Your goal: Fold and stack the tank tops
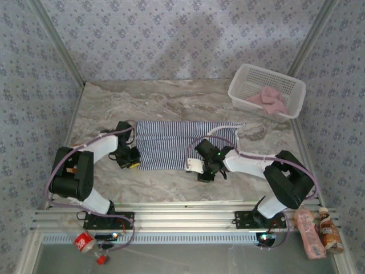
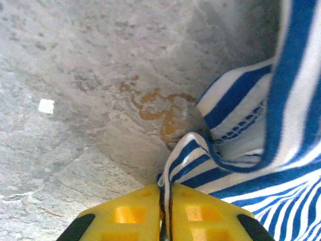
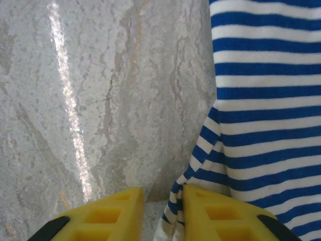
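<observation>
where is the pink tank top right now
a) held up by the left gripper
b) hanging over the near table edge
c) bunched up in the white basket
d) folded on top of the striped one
c: the pink top lies crumpled inside the white basket at the far right corner, well apart from the striped top spread out between the arms.

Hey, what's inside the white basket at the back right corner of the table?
A crumpled pink tank top lies in the white basket. Whatever might be beneath the cloth is covered.
</observation>
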Robot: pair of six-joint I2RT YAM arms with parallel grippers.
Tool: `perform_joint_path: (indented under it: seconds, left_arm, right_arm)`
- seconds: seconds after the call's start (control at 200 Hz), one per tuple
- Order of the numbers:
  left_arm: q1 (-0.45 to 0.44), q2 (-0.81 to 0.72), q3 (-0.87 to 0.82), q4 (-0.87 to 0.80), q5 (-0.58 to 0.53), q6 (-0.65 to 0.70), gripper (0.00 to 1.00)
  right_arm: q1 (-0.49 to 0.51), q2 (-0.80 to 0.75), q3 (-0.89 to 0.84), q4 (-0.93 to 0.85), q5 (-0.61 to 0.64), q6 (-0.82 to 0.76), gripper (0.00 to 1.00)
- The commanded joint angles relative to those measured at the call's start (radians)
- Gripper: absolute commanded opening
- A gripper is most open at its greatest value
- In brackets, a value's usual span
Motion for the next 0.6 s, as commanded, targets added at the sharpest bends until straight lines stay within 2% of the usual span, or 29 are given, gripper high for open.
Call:
perform_joint_path:
  seconds: [0.0, 0.205, 0.415, 0.595]
  left_arm:
    - [-0.013, -0.028, 0.050, -0.076, -0.023, 0.018, 0.06]
    - [-0.042, -0.147, 0.107, -0.242, -0.036, 0.005, 0.02]
    - [-0.056, -0.286, 0.086, -0.345, -0.028, -0.056, 0.03]
    - [-0.053, -0.393, -0.006, -0.356, -0.041, -0.110, 0.03]
  right_arm:
    - [0.008, -0.004, 0.018, -0.032, 0.017, -0.002, 0.22]
    - [0.009, -0.036, 0.004, -0.056, 0.039, 0.002, 0.07]
    - [0.007, -0.096, -0.020, -0.074, 0.036, 0.024, 0.05]
    - [0.007, -0.137, -0.045, -0.092, 0.027, 0.031, 0.04]
